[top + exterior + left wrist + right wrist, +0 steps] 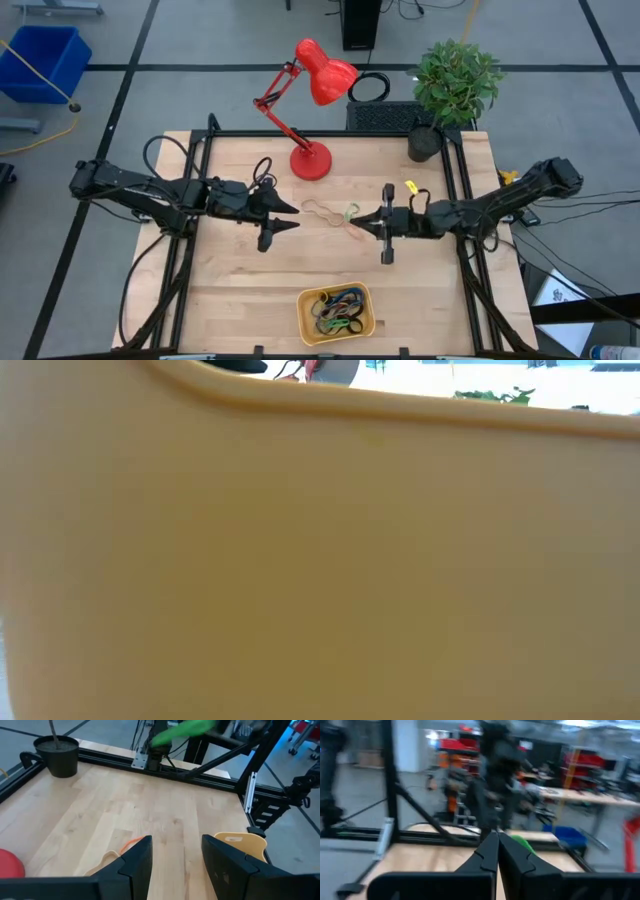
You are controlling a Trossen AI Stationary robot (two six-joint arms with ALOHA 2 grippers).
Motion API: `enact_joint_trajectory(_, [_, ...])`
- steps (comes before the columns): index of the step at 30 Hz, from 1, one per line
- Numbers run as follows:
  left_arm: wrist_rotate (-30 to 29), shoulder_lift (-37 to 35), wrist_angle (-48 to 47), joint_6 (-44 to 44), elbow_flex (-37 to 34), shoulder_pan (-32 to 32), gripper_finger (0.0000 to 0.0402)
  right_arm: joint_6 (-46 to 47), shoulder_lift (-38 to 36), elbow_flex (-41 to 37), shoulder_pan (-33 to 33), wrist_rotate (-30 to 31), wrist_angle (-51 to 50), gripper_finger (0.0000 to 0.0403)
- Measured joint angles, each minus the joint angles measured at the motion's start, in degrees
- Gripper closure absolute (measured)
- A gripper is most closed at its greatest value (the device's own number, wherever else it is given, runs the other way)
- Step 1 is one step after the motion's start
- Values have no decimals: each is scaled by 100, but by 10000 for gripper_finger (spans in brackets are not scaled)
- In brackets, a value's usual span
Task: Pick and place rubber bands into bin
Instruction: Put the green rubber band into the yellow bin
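My right gripper (pixel 360 221) is over the table's middle, shut on a yellow-green rubber band (pixel 350 212). The band shows as a green patch just past the shut fingertips in the right wrist view (pixel 522 843). A tan rubber band (pixel 320 210) lies flat on the table between the two grippers. My left gripper (pixel 294 217) is open and empty just left of it, and tan and orange bands (pixel 125 849) show beside its fingers (pixel 137 865). The yellow-orange bin (pixel 305 325) stands at the near edge and holds several bands. Its wall (pixel 320 560) fills the low view. My right gripper pinches the yellow-green band (pixel 519 841) between its two fingertips, which come in level from the table's right. The band sticks out past the tips toward the table's left. In the left wrist view it (pixel 185 730) appears clear of the tabletop.
A red desk lamp (pixel 312 160) stands at the far middle. A potted plant (pixel 455 85) stands at the far right corner and its black pot shows in the left wrist view (pixel 57 755). Black frame rails run along the table's sides. Bare wood lies between the grippers and the bin.
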Motion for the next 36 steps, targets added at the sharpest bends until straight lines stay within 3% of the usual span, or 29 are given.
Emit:
enact_joint_trajectory(4, [2, 0, 2, -1, 0, 0, 224, -162, 264, 1113, 118, -610, -1482, 403])
enact_joint_trajectory(10, [2, 0, 7, -1, 0, -1, 224, -141, 1086, 2408, 461, -870, -3291, 403])
enact_joint_trajectory(14, [2, -1, 7, -7, 0, -2, 224, 123, 1674, 2635, 674, -1578, -3352, 403])
enact_joint_trajectory(19, [-10, 0, 6, 13, 0, -2, 224, 478, 2292, 2663, 1040, -1710, -3340, 403])
enact_joint_trajectory(25, [-106, -2, 4, -127, 0, 0, 224, 1112, 2899, 2664, 1263, -2463, -2807, 403])
enact_joint_trajectory(36, [-144, 0, 2, -315, 0, -2, 224, 2550, 3790, 2665, 1043, -4400, -1993, 403])
